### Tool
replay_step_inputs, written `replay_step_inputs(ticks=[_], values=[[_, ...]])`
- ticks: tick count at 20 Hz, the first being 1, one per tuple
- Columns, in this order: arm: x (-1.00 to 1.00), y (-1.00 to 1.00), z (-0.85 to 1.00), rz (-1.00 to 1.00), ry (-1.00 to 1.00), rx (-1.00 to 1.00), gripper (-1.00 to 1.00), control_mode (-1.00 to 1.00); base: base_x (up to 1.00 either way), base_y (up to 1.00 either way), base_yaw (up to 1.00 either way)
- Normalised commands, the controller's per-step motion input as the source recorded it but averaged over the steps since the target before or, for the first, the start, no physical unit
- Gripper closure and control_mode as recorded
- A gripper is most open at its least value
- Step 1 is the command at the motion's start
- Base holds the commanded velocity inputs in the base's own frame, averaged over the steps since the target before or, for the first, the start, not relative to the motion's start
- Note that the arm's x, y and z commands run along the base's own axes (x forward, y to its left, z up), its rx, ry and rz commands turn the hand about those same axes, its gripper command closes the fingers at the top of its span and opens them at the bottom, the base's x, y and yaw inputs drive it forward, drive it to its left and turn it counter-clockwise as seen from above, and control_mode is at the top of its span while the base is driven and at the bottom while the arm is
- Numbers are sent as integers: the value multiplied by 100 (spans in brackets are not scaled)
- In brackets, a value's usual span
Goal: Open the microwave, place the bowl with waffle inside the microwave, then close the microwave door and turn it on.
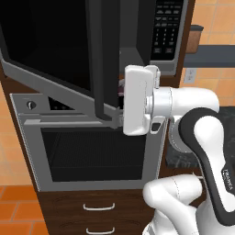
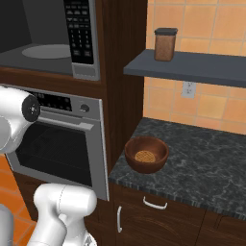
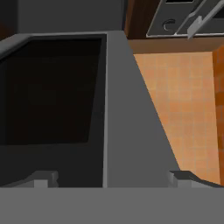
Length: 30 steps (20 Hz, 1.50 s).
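The microwave door (image 1: 55, 50) stands swung out to the left, its black glass panel and grey frame edge angled toward the near side, with the dark vertical bar handle (image 1: 102, 59) at its free edge. The gripper (image 1: 120, 103) sits at the lower end of that handle, right against the door's bottom corner; in the hand view the grey door edge (image 3: 127, 118) runs up between the two finger tips, spread to either side of it, so the claw looks open around the edge rather than pinched on it.

Below the door is the stainless wall oven (image 1: 92, 151), shut. To the right of the door the microwave (image 2: 48, 43) cavity is exposed, the grey turntable (image 2: 45, 51) bare, the button keypad (image 2: 79, 31) on its right side.

Farther right, the bowl with waffle (image 2: 146, 153) rests on the dark stone counter (image 2: 202, 168), well apart from the arm, below a shelf (image 2: 192, 67) holding a brown jar (image 2: 165, 44).

Judging by this, the opening step is about done. Fetching the bowl, setting it on the turntable, closing the door and pressing a key all remain.
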Motion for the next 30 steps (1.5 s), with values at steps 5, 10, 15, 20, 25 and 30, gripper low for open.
replay_step_inputs(ticks=[5, 10, 15, 20, 25, 30], values=[[0, 51, 0, 14, -7, 5, -100, -100, 0, 0, 0], [-20, 57, 1, 8, -14, 5, -100, -100, 0, 0, 0], [-61, 75, 1, 4, -17, 0, -100, -100, 0, 0, 0], [-63, 23, 0, 0, -16, 0, -100, -100, 0, 0, 0], [-6, -76, -5, -12, 0, 0, -100, -100, 0, 0, 0], [4, -100, 0, -22, 1, -2, -100, -100, 0, 0, 0]])
